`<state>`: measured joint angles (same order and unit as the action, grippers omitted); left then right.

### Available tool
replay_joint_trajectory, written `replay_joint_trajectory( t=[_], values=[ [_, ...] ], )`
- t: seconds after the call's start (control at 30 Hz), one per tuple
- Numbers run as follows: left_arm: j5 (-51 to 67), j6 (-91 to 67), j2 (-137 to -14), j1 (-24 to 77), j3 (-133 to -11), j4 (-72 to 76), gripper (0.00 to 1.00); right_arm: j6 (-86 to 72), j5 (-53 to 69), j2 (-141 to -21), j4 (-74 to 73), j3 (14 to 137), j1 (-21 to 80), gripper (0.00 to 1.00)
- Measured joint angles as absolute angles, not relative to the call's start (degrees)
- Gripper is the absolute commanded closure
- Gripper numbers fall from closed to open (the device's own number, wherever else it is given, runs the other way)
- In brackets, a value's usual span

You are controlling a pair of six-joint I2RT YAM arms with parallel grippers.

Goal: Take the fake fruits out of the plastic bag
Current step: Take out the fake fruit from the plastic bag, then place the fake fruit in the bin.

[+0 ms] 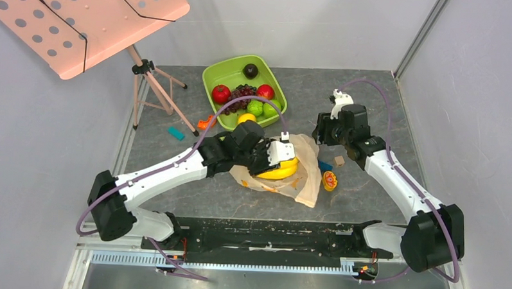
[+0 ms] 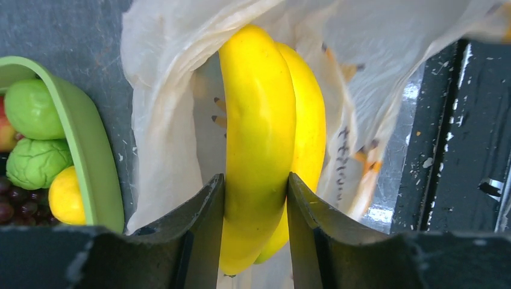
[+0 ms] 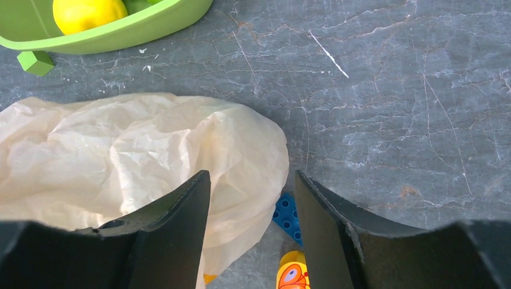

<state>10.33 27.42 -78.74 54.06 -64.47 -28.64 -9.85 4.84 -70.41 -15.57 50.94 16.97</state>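
**One banana gripped, one bag beneath**

One grape bunch [image 1: 242,92] and one round yellow fruit [image 1: 246,118] lie in the green tub [image 1: 216,74]. The left gripper [image 2: 255,186] clamps the banana [image 2: 259,108] over the plastic bag [image 2: 163,120]. The right gripper [image 3: 252,180] gapes, holding nothing, over the bag's right edge.

Left arm [image 1: 165,172]: starts from its base at the lower left of the top view and stretches up and right to the middle of the frame, white forearm slanting, black wrist bent toward the right.
Left gripper [image 2: 255,211]: jaws clamped on a banana [image 2: 259,120], one pressed against each side.
Right arm [image 1: 393,178]: rises from its base at the lower right, slanting up and left to right of centre.
Right gripper [image 3: 252,180]: points left in the top view, jaws parted, nothing held between them.
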Motion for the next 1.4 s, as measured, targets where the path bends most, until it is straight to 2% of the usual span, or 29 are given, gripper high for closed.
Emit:
replay_joint_trajectory(
  t=[0.37, 0.6, 0.93, 1.17, 1.4],
  values=[
    [14.0, 23.3, -69.9, 54.1, -58.2, -21.7, 0.61, -9.8, 4.8, -67.5, -16.0, 49.6, 17.0, 0.42],
    [17.5, 22.4, -65.9, 54.1, -58.4, -20.9, 0.60, -9.8, 4.8, -67.2, -16.0, 49.4, 17.0, 0.42],
    [18.7, 22.5, -64.6, 53.6, -70.7, -24.4, 0.60, -9.8, 4.6, -67.1, -16.5, 48.8, 17.0, 0.41],
    [18.5, 23.2, -70.4, 48.6, -82.5, -26.3, 0.61, -9.8, 4.6, -66.5, -16.5, 48.1, 17.0, 0.41],
    [19.8, 22.7, -81.8, 35.5, -87.5, -22.9, 0.61, -9.6, 4.7, -66.4, -16.6, 47.9, 17.0, 0.41]
  ],
)
